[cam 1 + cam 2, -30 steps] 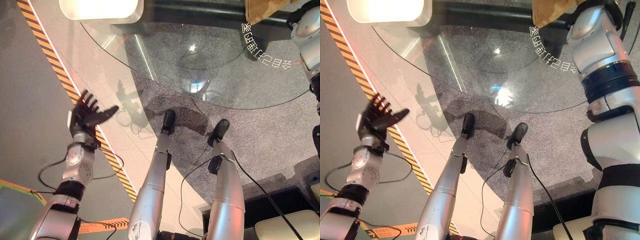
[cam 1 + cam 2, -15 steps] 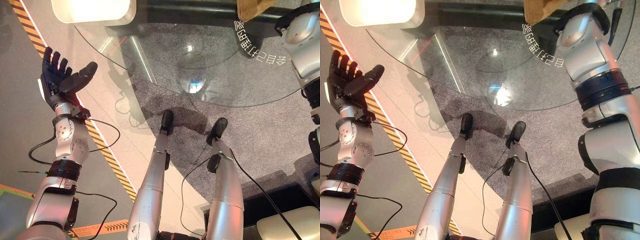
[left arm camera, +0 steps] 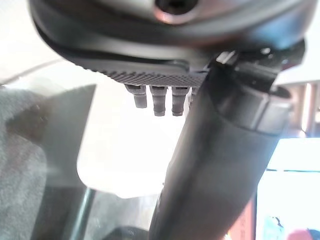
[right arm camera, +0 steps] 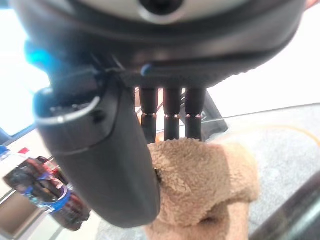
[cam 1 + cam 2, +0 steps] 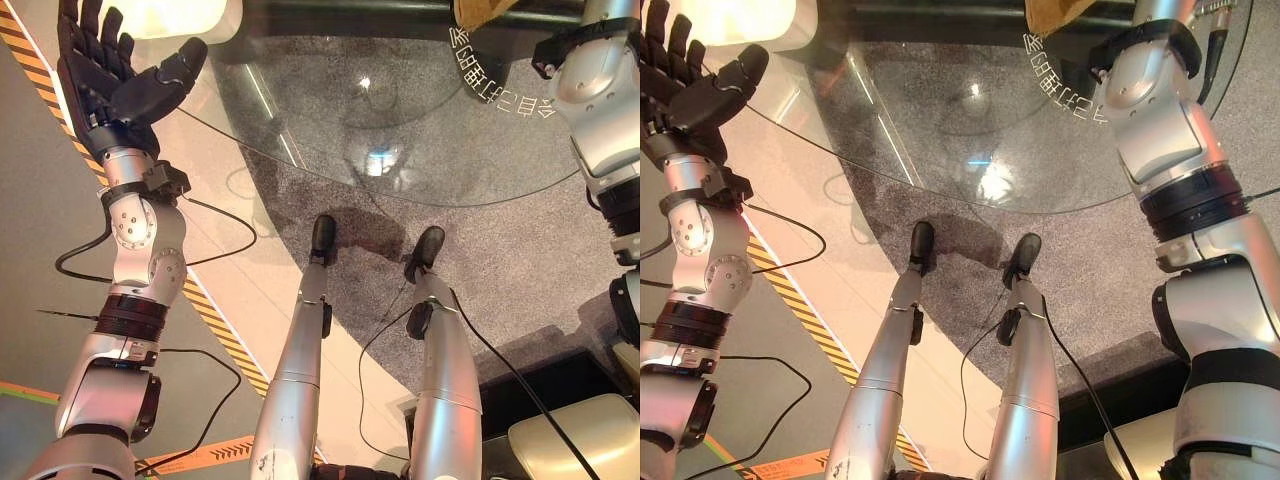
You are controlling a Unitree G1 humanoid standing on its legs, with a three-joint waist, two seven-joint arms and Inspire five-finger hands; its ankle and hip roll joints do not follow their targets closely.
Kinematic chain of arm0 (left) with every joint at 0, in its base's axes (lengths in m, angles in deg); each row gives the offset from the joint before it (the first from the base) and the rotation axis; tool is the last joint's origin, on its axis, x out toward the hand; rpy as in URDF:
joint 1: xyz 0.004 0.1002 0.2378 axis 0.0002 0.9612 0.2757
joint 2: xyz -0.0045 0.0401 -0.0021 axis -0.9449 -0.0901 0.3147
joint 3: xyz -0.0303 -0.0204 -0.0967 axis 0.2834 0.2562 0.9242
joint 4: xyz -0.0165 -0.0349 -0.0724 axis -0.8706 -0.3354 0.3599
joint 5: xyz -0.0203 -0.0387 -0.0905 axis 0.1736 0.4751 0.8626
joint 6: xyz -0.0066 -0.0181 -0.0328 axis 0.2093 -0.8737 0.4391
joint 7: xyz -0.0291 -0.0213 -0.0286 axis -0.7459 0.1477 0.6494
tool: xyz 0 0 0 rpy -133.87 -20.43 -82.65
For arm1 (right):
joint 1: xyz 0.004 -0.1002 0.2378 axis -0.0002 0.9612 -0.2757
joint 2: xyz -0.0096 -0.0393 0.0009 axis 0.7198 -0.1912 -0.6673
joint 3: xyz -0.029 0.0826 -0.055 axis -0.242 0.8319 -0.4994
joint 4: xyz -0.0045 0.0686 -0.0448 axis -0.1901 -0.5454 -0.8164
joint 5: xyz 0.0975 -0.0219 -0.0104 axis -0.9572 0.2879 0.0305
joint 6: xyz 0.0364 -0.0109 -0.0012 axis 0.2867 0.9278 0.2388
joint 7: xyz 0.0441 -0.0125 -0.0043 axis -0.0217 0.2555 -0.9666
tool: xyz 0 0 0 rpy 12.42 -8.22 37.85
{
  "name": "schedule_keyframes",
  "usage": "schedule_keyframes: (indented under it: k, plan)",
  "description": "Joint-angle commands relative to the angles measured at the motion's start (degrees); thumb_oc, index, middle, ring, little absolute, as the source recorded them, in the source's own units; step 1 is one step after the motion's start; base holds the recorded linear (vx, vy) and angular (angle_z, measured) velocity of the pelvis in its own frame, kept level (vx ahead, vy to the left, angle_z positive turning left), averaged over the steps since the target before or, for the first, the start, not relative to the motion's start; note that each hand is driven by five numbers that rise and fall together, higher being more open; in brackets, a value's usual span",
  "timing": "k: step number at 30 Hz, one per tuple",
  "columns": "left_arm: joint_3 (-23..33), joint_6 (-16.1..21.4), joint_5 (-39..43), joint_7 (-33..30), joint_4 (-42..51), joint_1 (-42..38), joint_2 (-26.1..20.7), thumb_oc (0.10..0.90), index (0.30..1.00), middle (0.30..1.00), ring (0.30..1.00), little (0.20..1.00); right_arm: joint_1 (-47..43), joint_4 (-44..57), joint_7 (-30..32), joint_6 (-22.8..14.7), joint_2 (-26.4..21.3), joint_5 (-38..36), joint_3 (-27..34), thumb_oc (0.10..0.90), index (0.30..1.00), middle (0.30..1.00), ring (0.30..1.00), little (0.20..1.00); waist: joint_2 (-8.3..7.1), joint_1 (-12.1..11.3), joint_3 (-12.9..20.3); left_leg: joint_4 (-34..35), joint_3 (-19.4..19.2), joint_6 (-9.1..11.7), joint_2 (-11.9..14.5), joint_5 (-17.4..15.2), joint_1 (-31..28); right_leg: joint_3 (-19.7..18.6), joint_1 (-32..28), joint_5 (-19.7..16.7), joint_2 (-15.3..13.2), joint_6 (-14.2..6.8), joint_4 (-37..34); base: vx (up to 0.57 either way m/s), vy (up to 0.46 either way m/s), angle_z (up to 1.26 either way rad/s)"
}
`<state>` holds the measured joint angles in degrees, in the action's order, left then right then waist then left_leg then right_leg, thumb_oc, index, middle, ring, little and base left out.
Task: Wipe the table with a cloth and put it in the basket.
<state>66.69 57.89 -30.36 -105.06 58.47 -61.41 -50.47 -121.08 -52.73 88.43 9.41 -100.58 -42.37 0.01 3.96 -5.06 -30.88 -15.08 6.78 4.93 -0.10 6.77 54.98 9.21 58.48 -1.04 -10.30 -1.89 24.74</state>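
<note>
The left hand is raised beside the near-left edge of the round glass table, palm turned inward, its fingers straight and spread and the thumb standing apart from them; it holds nothing and touches nothing. In the left wrist view the fingers point out straight toward a white, rounded object that sits at the table's far-left edge.

The tan fuzzy cloth is near the middle of the table, where a corner of it shows above the right arm. In the right wrist view the right hand lies over the cloth, its fingers reaching down onto the pile and the thumb pressed along the cloth's side, so the cloth is pinched between thumb and fingers. The cloth is bunched and folded under the hand, resting on the glass
</note>
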Motion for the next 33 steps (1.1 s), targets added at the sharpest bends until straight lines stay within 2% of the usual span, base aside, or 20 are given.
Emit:
schedule_keyframes:
  k: [1,19,33]
  plan:
    - [4.2,6.0,-5.4,0.0,6.7,-0.7,-2.0,0.800,0.900,0.900,0.900,0.900,-0.7,10.1,0.0,-4.4,-1.1,5.4,3.4,0.100,0.300,0.300,0.300,0.200,-0.08,0.0,1.1,-3.8,-4.5,-3.2,-0.2,-3.0,0.4,-3.3,-3.5,0.7,3.2,-0.8,-1.5,0.00,0.000,0.00]
    - [1.2,1.7,-13.1,4.5,14.5,-2.0,-1.9,0.800,0.900,0.900,0.900,0.900,6.9,23.6,-5.5,-8.1,0.6,9.0,10.0,0.100,0.300,0.300,0.300,0.200,-0.59,1.7,1.1,-4.5,-5.0,-3.4,-0.2,-2.9,0.9,-4.3,-2.8,0.1,3.6,-1.4,-0.9,0.00,0.001,-0.01]
    - [0.1,-0.9,-15.0,6.3,16.9,-1.9,-0.6,0.800,0.900,0.900,0.900,0.900,11.8,32.3,-10.1,-13.4,3.0,9.6,12.7,0.100,0.300,0.300,0.300,0.200,-1.17,2.8,1.1,-4.6,-5.2,-3.5,-0.2,-2.7,1.3,-4.9,-2.2,-0.3,4.1,-1.6,-0.7,0.00,0.000,0.00]
